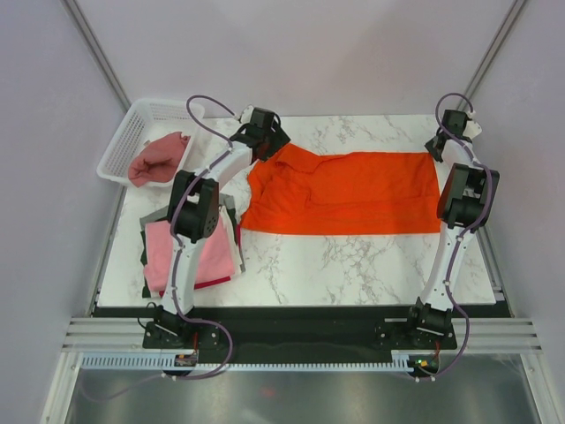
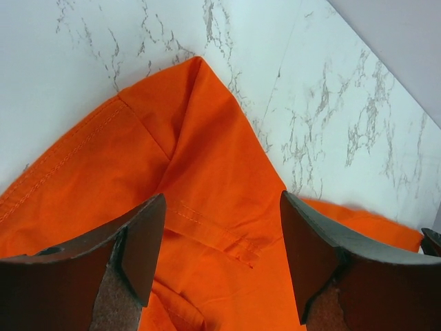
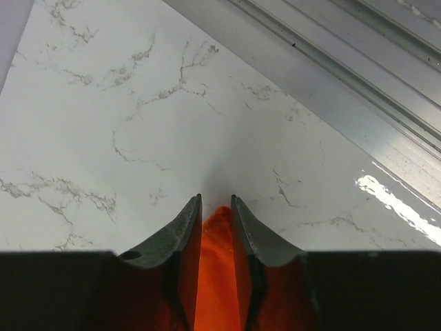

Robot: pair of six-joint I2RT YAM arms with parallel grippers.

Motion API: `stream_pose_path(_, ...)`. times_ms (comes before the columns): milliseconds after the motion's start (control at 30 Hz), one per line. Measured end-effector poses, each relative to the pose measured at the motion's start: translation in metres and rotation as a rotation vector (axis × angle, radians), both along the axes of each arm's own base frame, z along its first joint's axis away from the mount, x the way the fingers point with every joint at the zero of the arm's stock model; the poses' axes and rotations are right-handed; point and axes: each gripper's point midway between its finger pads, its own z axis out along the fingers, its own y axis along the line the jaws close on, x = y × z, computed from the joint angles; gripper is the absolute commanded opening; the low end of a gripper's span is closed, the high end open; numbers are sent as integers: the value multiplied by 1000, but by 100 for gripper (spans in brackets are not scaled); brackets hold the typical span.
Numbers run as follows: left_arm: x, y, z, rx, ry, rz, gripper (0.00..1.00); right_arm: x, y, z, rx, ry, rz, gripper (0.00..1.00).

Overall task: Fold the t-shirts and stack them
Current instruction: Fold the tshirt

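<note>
A bright orange t-shirt (image 1: 353, 190) lies spread flat across the middle of the marble table. My left gripper (image 1: 263, 143) hovers over its left end by the sleeve, and the left wrist view shows the gripper (image 2: 222, 200) open wide above the orange cloth (image 2: 207, 158), with nothing between the fingers. My right gripper (image 1: 439, 146) is at the shirt's far right corner. In the right wrist view its jaws (image 3: 215, 198) stand narrowly apart, with the orange corner (image 3: 217, 276) between them. A light pink t-shirt (image 1: 190, 252) tops a folded pile at the near left.
A white mesh basket (image 1: 124, 141) at the far left holds a dusty rose t-shirt (image 1: 159, 159). Grey and dark cloth edges (image 1: 231, 212) stick out under the pink shirt. A metal frame rail (image 3: 331, 69) runs just past the table's edge beyond the right gripper.
</note>
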Motion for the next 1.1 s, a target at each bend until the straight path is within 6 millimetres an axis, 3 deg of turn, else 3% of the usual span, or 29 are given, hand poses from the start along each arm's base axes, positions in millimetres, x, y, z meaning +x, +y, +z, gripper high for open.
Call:
stream_pose_path(33, 1, -1, -2, 0, 2, -1, 74, 0, 0, 0, 0, 0, 1, 27)
stream_pose_path(67, 1, -2, -6, 1, 10, -6, 74, 1, 1, -1, 0, 1, 4, 16)
stream_pose_path(133, 2, -4, -15, 3, 30, -14, 73, 0, 1, -2, -4, 6, 10, 5)
stream_pose_path(200, 1, -4, -23, 10, 48, -19, 73, 0, 1, -3, -4, 7, 12, 0)
stream_pose_path(333, 0, -5, -37, 25, 78, -29, 70, 0, 2, -3, -6, 8, 13, 0)
stream_pose_path(567, -1, -7, -49, 19, 112, -49, 50, 2, 2, -4, -8, -2, 13, 0)
stream_pose_path(667, -3, -6, -51, 23, 124, -49, 27, 2, 2, -4, -8, -6, 12, 0)
stream_pose_path(700, -3, -5, -51, 25, 125, -48, 11, 1, 2, -4, -9, -8, 12, 0)
stream_pose_path(733, -3, -4, -51, 30, 124, -47, 4, 2, 2, -4, -9, -10, 12, 0)
stream_pose_path(967, 0, 3, -51, 78, 109, -39, 2, 1, 2, -3, -10, -20, 11, 0)
stream_pose_path(1100, 1, 7, -37, 108, 79, -51, 2, 1, 2, -2, -10, -20, 14, 0)
